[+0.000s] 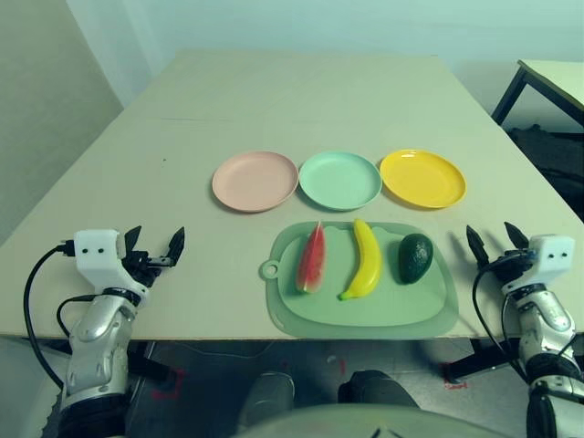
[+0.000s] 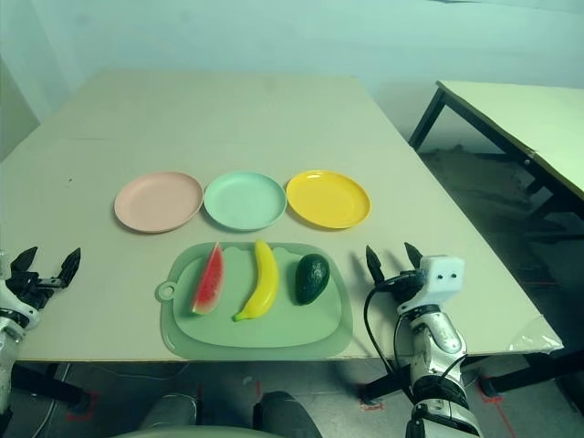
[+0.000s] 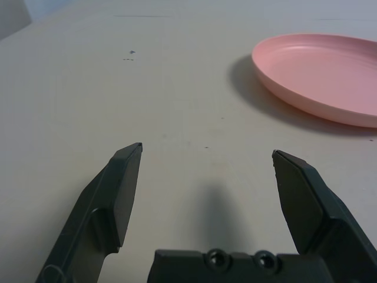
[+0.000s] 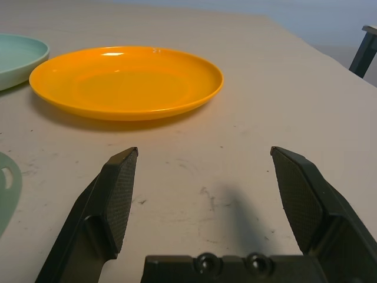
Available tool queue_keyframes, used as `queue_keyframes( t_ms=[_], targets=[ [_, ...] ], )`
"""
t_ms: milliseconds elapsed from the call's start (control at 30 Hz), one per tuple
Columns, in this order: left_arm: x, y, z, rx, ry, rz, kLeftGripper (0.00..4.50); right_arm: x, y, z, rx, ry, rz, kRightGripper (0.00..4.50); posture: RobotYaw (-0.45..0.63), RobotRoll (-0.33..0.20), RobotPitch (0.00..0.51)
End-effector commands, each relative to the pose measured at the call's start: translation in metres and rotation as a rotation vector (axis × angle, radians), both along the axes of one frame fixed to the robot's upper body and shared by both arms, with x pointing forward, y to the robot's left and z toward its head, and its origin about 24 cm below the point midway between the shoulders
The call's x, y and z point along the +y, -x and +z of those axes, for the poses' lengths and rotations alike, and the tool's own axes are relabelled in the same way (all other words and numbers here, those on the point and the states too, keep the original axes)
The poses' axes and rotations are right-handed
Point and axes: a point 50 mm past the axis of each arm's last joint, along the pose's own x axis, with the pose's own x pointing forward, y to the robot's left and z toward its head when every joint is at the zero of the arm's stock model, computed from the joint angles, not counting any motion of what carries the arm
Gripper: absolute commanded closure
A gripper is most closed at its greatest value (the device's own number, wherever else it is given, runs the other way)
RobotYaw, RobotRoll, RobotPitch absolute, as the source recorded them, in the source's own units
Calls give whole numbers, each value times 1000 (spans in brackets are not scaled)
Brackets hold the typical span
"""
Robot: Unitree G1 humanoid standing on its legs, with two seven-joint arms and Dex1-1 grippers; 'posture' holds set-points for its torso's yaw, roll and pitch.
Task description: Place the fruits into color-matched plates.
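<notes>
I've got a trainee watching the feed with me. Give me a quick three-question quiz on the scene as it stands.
1. True or false: the banana already lies in the yellow plate.
2. Which fruit lies nearest the right gripper? A watermelon wedge; B banana; C avocado.
3. Fill in: the plate in the middle of the row is the ____ plate.

Key
1. False: all three fruits lie side by side on the pale green mat.
2. C.
3. Mint green, between the pink plate and the yellow one. Both grippers, left too, stand with fingers open, holding nothing.
</notes>
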Motion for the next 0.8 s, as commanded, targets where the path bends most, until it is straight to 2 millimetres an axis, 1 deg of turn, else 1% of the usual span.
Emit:
queue_keyframes(
  t_ms=[33, 167, 333, 467, 567, 633, 733, 800],
  targets=[
    [-2, -3, 4, -6, -8, -1, 22, -4, 2, -4, 27, -12, -13, 0, 116, 0, 29],
    [1, -3, 8, -13, -21, 4, 22, -1, -4, -3, 28, -16, -1, 0, 123, 0, 29],
    [3, 3, 8, -18, -15, 20, 22, -2, -7, -1, 28, -15, 3, 0, 123, 0, 23],
    [-1, 1, 5, -26, 8, 21, 22, -10, -5, 1, 24, -11, -17, 0, 98, 0, 18],
    [-7, -3, 3, -27, 16, 3, 22, -16, -2, 3, 24, -6, -28, 0, 79, 0, 12],
    [-8, -7, 2, -28, 23, -12, 22, -18, 1, 2, 20, -8, -43, 0, 75, 0, 12],
    [-13, -13, 9, -68, 51, -93, 22, -19, 4, 1, 16, -23, -48, 0, 61, 0, 15],
    [-20, -15, 15, -98, 83, -222, 22, -18, 4, 0, 25, -62, -39, 0, 41, 0, 17]
  ],
)
